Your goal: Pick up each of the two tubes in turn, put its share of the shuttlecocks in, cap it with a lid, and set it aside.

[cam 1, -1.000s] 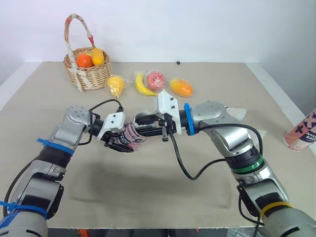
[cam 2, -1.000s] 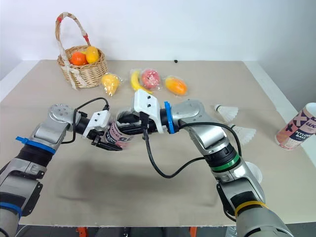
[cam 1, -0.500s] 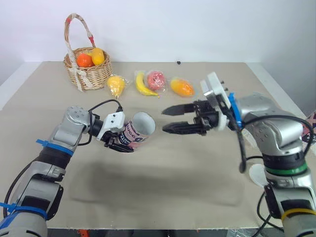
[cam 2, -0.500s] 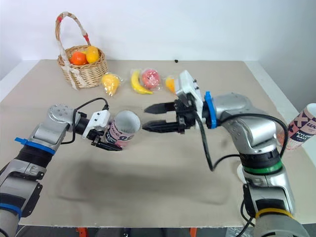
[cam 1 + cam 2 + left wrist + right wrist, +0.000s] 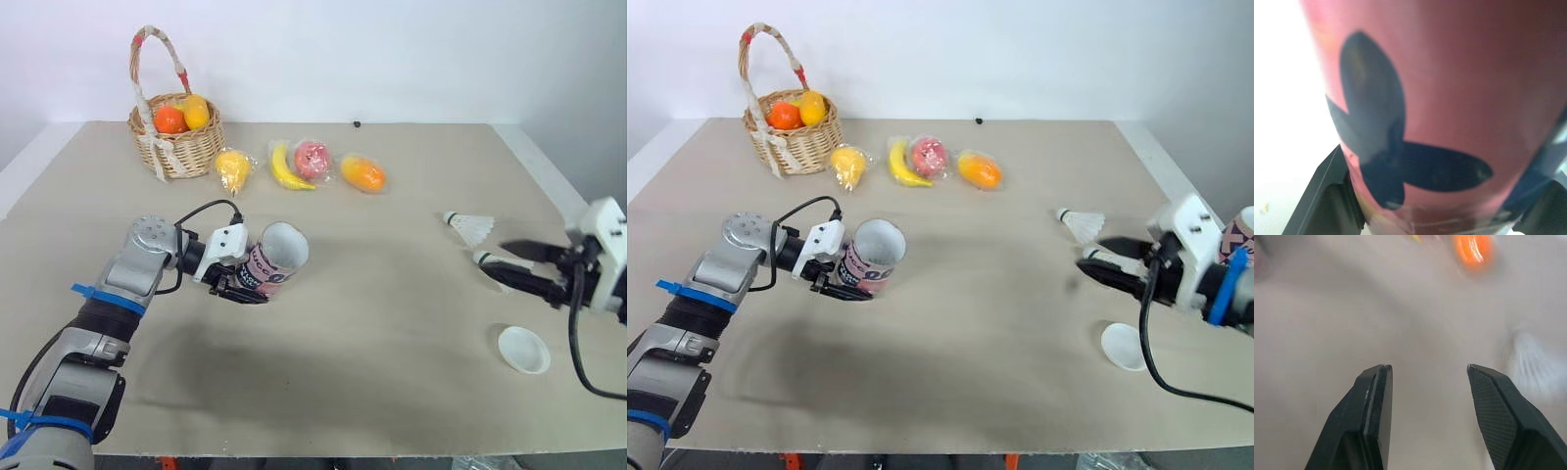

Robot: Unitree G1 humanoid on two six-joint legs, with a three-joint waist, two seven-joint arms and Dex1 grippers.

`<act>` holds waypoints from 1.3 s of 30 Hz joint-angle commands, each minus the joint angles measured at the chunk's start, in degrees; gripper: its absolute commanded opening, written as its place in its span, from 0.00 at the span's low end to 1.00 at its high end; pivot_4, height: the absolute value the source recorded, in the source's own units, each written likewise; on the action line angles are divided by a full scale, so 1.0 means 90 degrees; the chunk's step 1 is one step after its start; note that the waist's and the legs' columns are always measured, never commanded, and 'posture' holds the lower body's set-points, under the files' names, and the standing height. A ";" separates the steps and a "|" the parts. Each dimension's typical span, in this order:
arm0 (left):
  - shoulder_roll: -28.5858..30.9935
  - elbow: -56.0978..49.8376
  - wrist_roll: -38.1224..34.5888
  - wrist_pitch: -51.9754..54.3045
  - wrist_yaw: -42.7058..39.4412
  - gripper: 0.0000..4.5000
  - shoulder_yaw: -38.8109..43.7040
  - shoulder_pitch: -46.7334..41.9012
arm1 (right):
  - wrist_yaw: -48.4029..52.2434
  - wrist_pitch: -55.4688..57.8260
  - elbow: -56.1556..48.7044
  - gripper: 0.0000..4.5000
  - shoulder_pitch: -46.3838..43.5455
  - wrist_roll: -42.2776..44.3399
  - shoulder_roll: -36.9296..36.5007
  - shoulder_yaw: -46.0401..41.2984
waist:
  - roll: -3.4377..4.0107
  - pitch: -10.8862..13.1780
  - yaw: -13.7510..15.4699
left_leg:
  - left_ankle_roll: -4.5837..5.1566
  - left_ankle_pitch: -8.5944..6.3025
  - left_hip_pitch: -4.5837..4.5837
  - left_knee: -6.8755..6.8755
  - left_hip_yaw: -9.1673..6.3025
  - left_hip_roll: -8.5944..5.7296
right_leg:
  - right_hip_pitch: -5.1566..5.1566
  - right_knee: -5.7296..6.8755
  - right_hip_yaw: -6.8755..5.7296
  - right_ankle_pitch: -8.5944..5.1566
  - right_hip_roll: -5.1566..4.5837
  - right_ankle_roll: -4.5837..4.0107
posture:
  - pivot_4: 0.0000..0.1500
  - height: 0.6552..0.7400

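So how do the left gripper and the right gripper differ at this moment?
The left gripper is shut on the pink tube, while the right gripper is open with nothing between its fingers. The left gripper is over the left half of the table; the right gripper is at the right side, close to a shuttlecock and a white lid. Both have two black fingers and point toward the middle.

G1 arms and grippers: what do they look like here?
Left arm: silver-grey shells, blue tape bands, looping black cable. Left gripper and right gripper: white camera mounts, two black wedge fingers each. Right wrist: blue ring, black cable.
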 commanded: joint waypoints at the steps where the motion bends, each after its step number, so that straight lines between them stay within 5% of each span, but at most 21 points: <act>1: -0.0101 0.0183 0.0145 -0.0021 0.0053 0.66 -0.0243 0.0098 | -0.0172 -0.0305 0.0489 0.60 0.0190 -0.0144 0.0073 -0.0473 | 0.0014 -0.0005 -0.0005 | 0.0000 0.0000 0.0008 0.0002 0.0009 -0.0005 | 0.0003 0.0000 0.0008 0.0004 -0.0008 0.0006 | 1.00 0.88; 29: -0.0096 0.0273 0.0152 0.0004 0.0039 0.66 -0.0199 0.0029 | -0.1306 -0.1327 0.3423 0.60 -0.2210 -0.0650 0.0693 0.1661 | 0.0033 -0.0016 -0.0012 | 0.0003 0.0000 0.0042 0.0005 0.0009 -0.0036 | 0.0057 -0.0018 0.0015 -0.0006 -0.0040 0.0052 | 1.00 0.88; 32: -0.0066 0.0217 0.0145 0.0022 0.0049 0.66 -0.0187 0.0070 | -0.1485 -0.1473 0.3823 0.40 -0.2459 -0.0767 0.0729 0.1747 | 0.0034 -0.0016 -0.0010 | 0.0003 -0.0001 0.0040 0.0002 0.0010 -0.0037 | 0.0056 -0.0018 0.0016 -0.0007 -0.0042 0.0052 | 1.00 0.88; 35: -0.0033 0.0153 0.0136 0.0046 0.0056 0.66 -0.0173 0.0113 | -0.1294 -0.1468 0.3600 0.07 -0.2334 -0.0640 0.0687 0.1708 | 0.0033 -0.0016 -0.0016 | 0.0005 -0.0002 0.0039 -0.0002 0.0010 -0.0038 | 0.0055 -0.0018 0.0017 -0.0007 -0.0041 0.0056 | 1.00 0.88; 39: 0.0001 0.0125 0.0134 0.0070 0.0072 0.66 -0.0168 0.0121 | -0.0933 -0.1269 0.2726 0.01 -0.1959 -0.0356 0.0441 0.1495 | 0.0041 -0.0017 -0.0017 | 0.0008 -0.0003 0.0042 -0.0008 0.0007 -0.0034 | 0.0053 -0.0018 0.0015 -0.0005 -0.0034 0.0058 | 1.00 0.88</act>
